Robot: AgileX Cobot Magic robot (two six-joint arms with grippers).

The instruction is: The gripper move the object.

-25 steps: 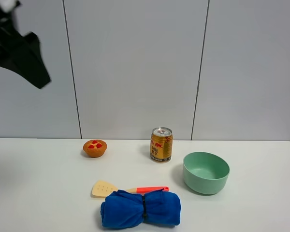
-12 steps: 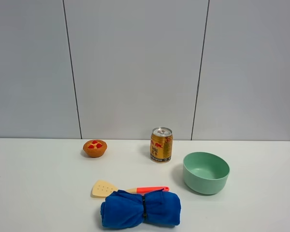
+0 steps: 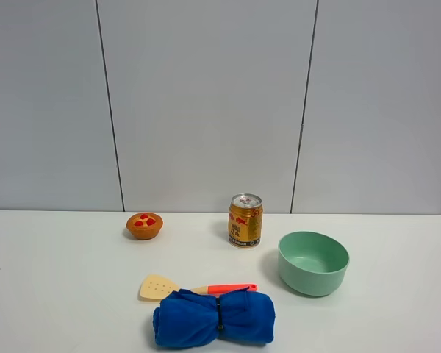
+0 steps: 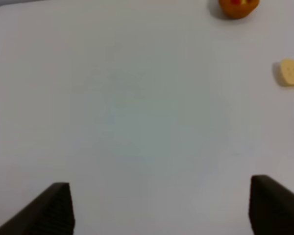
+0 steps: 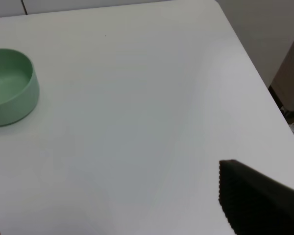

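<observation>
Object (image 3: 214, 318), one bowl (image 3: 313, 262), one can (image 3: 245, 220)

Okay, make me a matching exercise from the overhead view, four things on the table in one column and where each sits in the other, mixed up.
Things:
1. tart
2. can
3. green bowl
4. blue cloth bundle

Places:
A. right side of the table
B. nearest the camera, in front of the spatula
C. back left, near the wall
D. back centre, upright

Pairs: 1-C, 2-D, 3-A, 4-B
</observation>
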